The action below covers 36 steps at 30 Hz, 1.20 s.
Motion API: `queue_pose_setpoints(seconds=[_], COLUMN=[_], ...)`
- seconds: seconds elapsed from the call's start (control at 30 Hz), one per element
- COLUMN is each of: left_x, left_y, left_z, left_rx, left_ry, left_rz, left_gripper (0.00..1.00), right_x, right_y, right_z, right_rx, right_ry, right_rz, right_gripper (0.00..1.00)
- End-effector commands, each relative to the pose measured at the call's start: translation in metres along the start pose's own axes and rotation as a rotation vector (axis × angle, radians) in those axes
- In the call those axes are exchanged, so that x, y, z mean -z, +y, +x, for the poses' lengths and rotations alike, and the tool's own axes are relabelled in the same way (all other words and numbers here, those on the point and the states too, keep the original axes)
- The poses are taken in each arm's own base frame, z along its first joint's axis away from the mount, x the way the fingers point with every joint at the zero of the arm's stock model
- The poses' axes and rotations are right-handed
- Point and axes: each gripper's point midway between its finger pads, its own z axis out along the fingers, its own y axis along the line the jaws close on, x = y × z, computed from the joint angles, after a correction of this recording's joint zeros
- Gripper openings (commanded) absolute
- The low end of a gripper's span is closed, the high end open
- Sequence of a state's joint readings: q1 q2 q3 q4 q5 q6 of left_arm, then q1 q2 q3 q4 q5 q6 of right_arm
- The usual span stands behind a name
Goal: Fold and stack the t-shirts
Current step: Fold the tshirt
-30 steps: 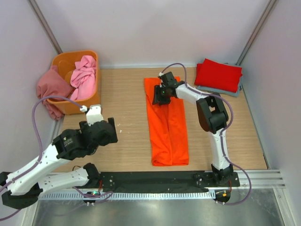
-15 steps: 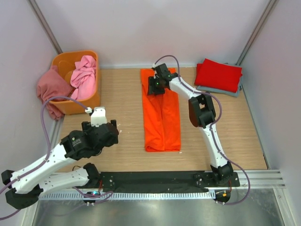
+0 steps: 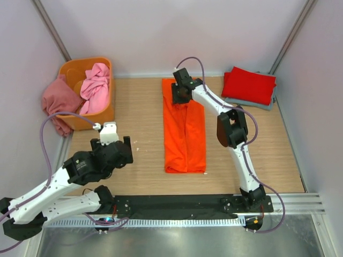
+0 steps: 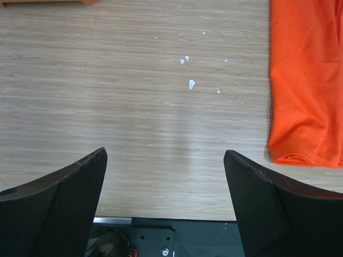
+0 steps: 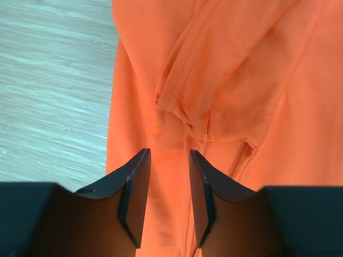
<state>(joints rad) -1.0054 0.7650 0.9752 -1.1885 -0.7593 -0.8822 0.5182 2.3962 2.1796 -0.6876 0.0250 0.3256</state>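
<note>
Orange t-shirt lies folded lengthwise in a long strip at mid-counter. Right tool sits at its far end, fingers narrowly apart with cloth between; whether it grips cannot be told. Left tool is spread wide above the counter, left of the shirt's near end.

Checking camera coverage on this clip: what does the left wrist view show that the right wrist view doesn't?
Only the left wrist view: the left tool, wide open above the table, white specks on it, the near folded end of the orange t-shirt and the black base rail. Only the right wrist view: the right tool, its fingers narrowly apart above a bunched sleeve seam; whether it pinches cloth is unclear. Both: the orange t-shirt and the wooden table.
</note>
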Motion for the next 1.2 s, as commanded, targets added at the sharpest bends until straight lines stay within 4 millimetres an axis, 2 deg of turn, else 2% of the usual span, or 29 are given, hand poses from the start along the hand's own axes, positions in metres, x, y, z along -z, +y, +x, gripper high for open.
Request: queue_pose_setpoints(seconds=[0.0, 0.03, 0.07, 0.27, 0.3, 0.33, 0.63, 0.8, 0.87, 0.93, 0.97, 1.0, 1.07, 1.1, 1.17], left_x=[0.000, 0.000, 0.000, 0.001, 0.001, 0.002, 0.003, 0.003, 0.002, 0.003, 0.003, 0.003, 0.002, 0.003, 0.003], left_y=[-0.001, -0.001, -0.001, -0.001, -0.002, -0.002, -0.002, -0.002, -0.002, -0.002, -0.001, -0.002, -0.002, -0.002, -0.002], left_z=[-0.012, -0.011, -0.012, -0.012, -0.012, -0.012, -0.012, -0.013, -0.012, -0.012, -0.013, -0.013, -0.012, -0.012, -0.013], left_rx=[0.042, 0.040, 0.044, 0.047, 0.050, 0.050, 0.056, 0.059, 0.055, 0.057, 0.058, 0.059, 0.057, 0.056, 0.056], left_ry=[-0.055, -0.054, -0.053, -0.057, -0.058, -0.057, -0.061, -0.063, -0.060, -0.061, -0.063, -0.063, -0.062, -0.062, -0.062], left_rz=[0.004, 0.004, 0.006, 0.018, 0.020, 0.023, 0.032, 0.032, 0.031, 0.030, 0.030, 0.032, 0.030, 0.031, 0.031], left_gripper=[0.90, 0.90, 0.90, 0.90, 0.90, 0.90, 0.90, 0.90, 0.89, 0.89, 0.89, 0.90, 0.90, 0.89, 0.90], right_x=[0.020, 0.023, 0.017, 0.009, 0.001, 0.001, -0.027, -0.032, -0.032, -0.031, -0.029, -0.027, -0.023, -0.013, -0.006], right_y=[0.013, 0.013, 0.011, 0.018, 0.017, 0.018, 0.010, 0.008, 0.007, 0.008, 0.007, 0.007, 0.004, 0.004, -0.010], right_z=[-0.034, -0.045, -0.041, -0.050, -0.045, -0.048, -0.033, -0.033, -0.035, -0.037, -0.039, -0.040, -0.041, -0.048, -0.046], right_rx=[0.003, 0.000, 0.002, -0.006, 0.003, 0.003, 0.017, 0.015, 0.018, 0.020, 0.022, 0.023, 0.023, 0.019, 0.013], right_ry=[-0.105, -0.136, -0.129, -0.171, -0.159, -0.167, -0.158, -0.167, -0.175, -0.180, -0.186, -0.189, -0.197, -0.216, -0.228], right_rz=[0.046, 0.068, 0.085, 0.089, 0.099, 0.102, 0.164, 0.175, 0.180, 0.178, 0.181, 0.181, 0.197, 0.202, 0.267], right_gripper=[0.40, 0.38, 0.37, 0.37, 0.38, 0.38, 0.41, 0.40, 0.36, 0.25, 0.16, 0.03, 0.01, 0.01, 0.01])
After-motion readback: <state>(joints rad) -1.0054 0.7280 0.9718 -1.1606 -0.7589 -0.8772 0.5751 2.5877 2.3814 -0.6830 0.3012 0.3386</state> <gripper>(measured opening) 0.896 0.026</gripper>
